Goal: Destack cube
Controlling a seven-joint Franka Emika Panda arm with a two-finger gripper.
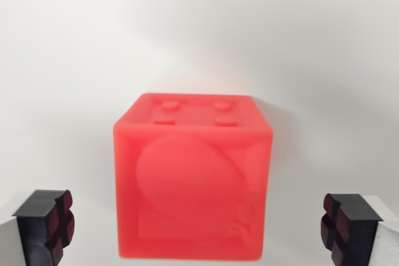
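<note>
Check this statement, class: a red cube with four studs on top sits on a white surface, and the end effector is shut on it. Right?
Not quite. The end effector is open, its fingers apart from the red cube on either side, as the wrist view shows. The four studs and the white surface are right.

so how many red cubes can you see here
1. The red plastic cube with studs on top sits centred between the open gripper fingertips. Any cube beneath it would be hidden in this wrist view.

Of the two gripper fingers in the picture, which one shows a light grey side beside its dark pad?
The finger at the wrist view's right: a light grey side runs along its outer edge. The finger at the left also has a pale outer part, lower down. The red cube sits between them, untouched.
</note>
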